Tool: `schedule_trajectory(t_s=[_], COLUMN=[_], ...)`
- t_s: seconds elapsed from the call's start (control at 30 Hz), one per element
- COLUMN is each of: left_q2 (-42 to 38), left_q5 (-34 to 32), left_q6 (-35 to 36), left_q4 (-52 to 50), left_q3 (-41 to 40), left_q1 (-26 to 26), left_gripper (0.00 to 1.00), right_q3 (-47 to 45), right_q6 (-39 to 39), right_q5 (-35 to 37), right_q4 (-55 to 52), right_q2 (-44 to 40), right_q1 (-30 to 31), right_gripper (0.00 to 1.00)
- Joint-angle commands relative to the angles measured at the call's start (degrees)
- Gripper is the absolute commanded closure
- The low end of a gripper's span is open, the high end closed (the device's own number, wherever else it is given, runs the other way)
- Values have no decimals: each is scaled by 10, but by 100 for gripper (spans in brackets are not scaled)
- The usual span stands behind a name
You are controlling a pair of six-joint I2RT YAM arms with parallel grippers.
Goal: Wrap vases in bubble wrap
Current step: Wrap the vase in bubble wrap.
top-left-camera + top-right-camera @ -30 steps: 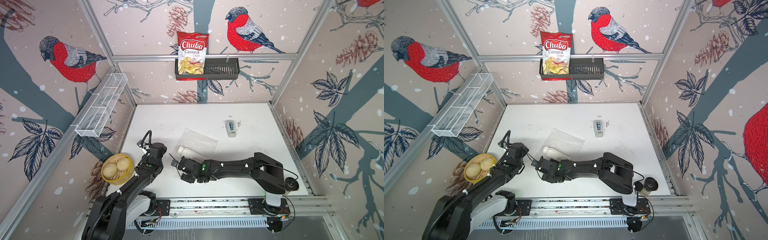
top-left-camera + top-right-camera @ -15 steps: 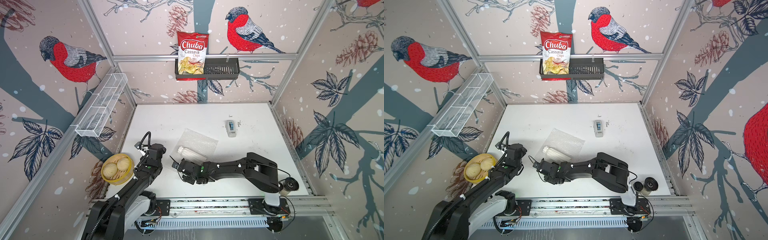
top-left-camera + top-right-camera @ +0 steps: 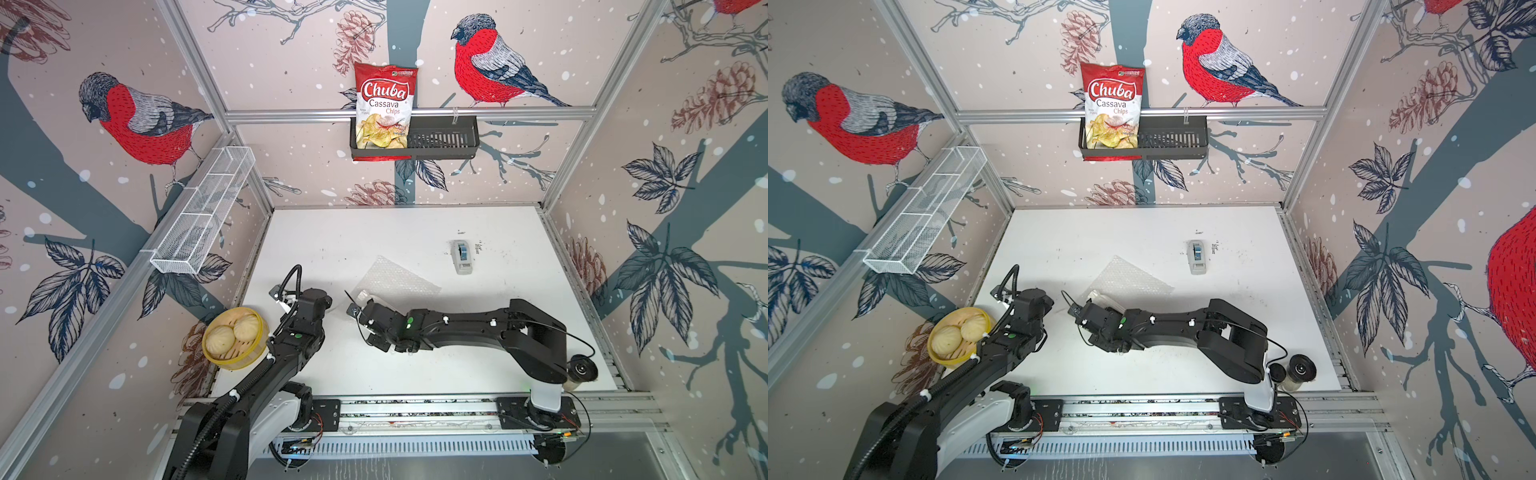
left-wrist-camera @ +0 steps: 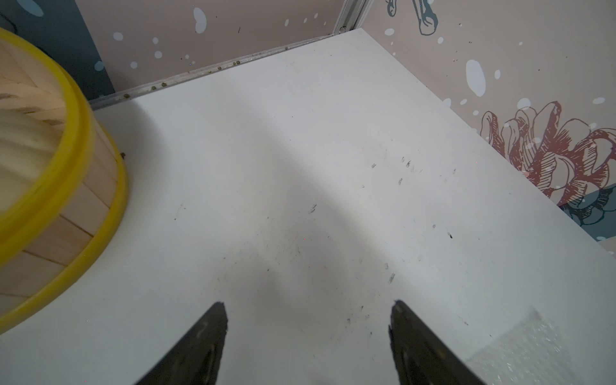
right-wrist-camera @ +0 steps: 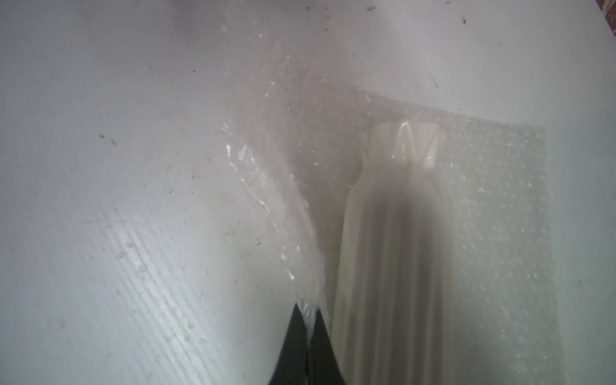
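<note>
A scuffed white table (image 3: 374, 237) sat between walls papered with red birds. A chip bag (image 3: 384, 106) stood in a black basket (image 3: 444, 143) on the back rail. A steamer (image 3: 232, 338) of buns sat at the left edge, and a tape dispenser (image 3: 462, 257) lay toward the back right. The right arm stretched low across the front, its gripper (image 5: 307, 308) pinching a raised edge of the wrap (image 3: 399, 282). The left gripper (image 4: 307, 302) hovered over bare table, jaws spread and empty. The ribbed white vase (image 5: 393, 233) lay on its side on the wrap, mid-table.
</note>
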Motion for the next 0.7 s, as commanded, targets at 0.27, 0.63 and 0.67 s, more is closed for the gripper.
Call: schedule_trajectory(t_s=[0.27, 0.63, 0.67], left_q2=[10, 70, 78], left_q5=[21, 207, 213], left_q6=[23, 98, 97], left_q4=[38, 128, 135], left_q3=[-4, 0, 1], left_q1=[1, -12, -23], left_gripper=[23, 19, 19], right_q3=[9, -61, -68], right_q6=[-8, 19, 21], right_q5=[1, -39, -40], right_q4=[9, 61, 66], right_q2=[-16, -51, -54], right_q1=[-87, -128, -129], right_gripper=[94, 54, 54])
